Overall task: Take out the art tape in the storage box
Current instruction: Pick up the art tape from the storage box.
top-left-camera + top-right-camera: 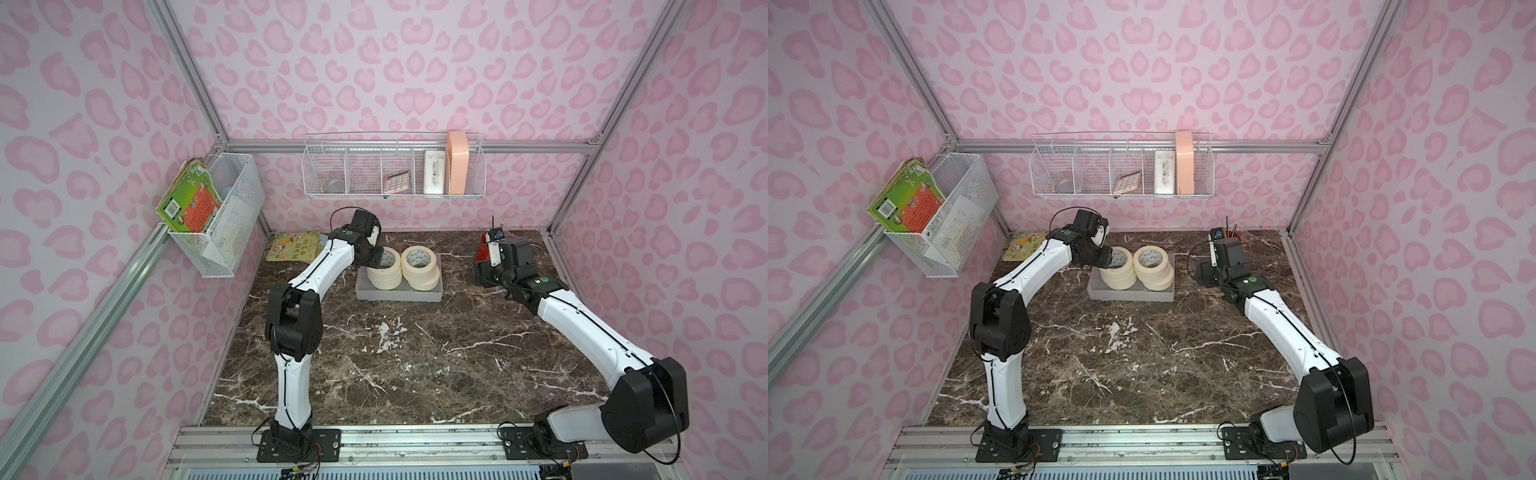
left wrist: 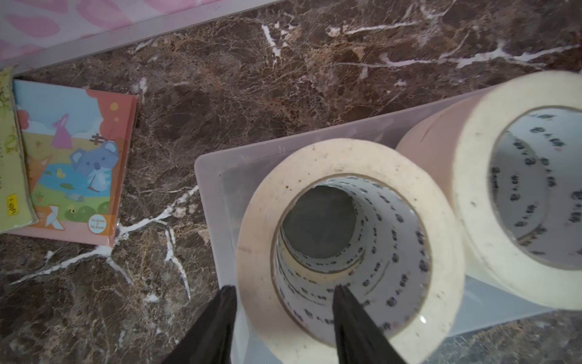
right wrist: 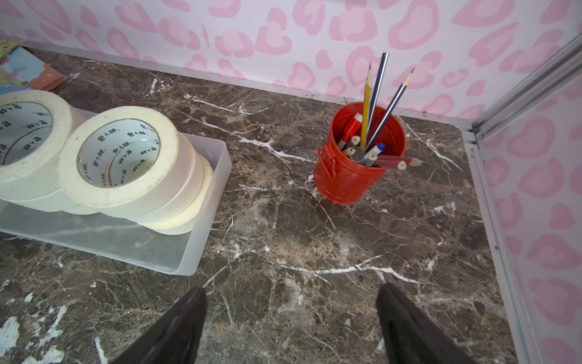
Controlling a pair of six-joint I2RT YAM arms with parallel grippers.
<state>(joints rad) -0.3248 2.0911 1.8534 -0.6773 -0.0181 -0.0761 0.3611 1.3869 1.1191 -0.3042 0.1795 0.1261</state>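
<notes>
**L gripper on top roll's wall: squeeze first, then lift straight**

All six art tape rolls [image 3: 100, 198] are sitting in the storage box [image 3: 201, 239] as two staggered stacks of three. The box is lying near the counter's [image 1: 415, 374] back edge, approx mid-way along.

The left gripper [image 2: 285, 288] is straddling the wall of the top roll [image 2: 315, 157] on the stack nearer the left arm, w/ one finger outside the ring and one inside the core. Jaws are standing roughly half apart. Can't tell if they're pressing yet, so nothing is clearly held.

Doing it well, IMO, means squeezing the wall firmly before lifting, then going straight up and slow. The stacks are sitting just beside each other, so the rolls below could be dragging along or tipping the light box.

The right gripper [image 3: 291, 290] is hovering wide open & empty over bare counter near the red pencil bucket [image 3: 346, 182], toward the back right corner.
</notes>
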